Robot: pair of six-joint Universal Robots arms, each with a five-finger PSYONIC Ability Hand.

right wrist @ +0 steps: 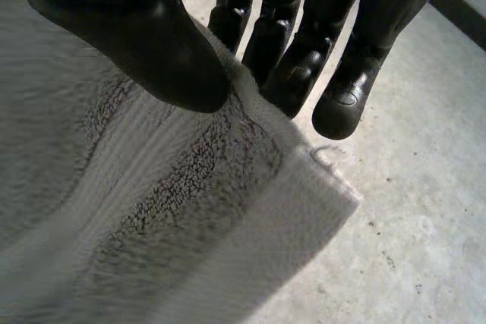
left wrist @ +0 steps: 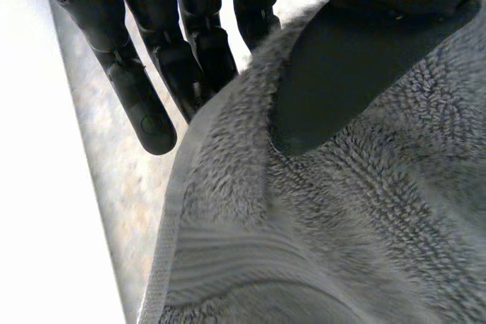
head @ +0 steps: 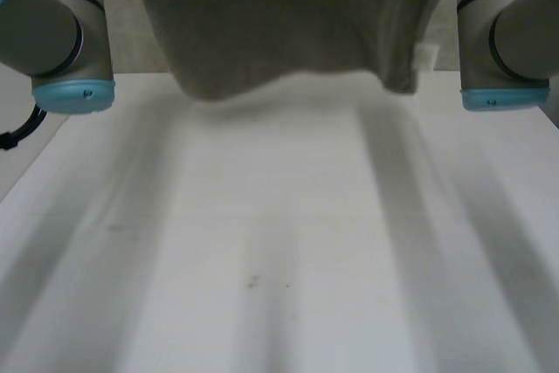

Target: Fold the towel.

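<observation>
Towel (head: 279,32) hung over the far part of the surface (head: 279,268), btwn left arm (head: 52,32) & right arm (head: 507,32), hiding what lay behind it. Its lower hem sagged toward the two ends. A small white tag (head: 425,56) sat at the edge nearer the right arm.

Wrist views gave the grips. Left robot hand (left wrist: 334,81) pinched the towel at a side edge, thumb flat on the pile, fingers (left wrist: 144,104) behind the hem. Right robot hand (right wrist: 152,43) was clamped near a corner, thumb on top, fingers (right wrist: 342,96) behind the edge. Grey wall (right wrist: 410,210) lay beyond.

Towel was grey-beige terry, looped pile w/ a flat woven band along the hem. Surface was smooth, white, w/ a few dark specks. Wall was mottled & speckled.
</observation>
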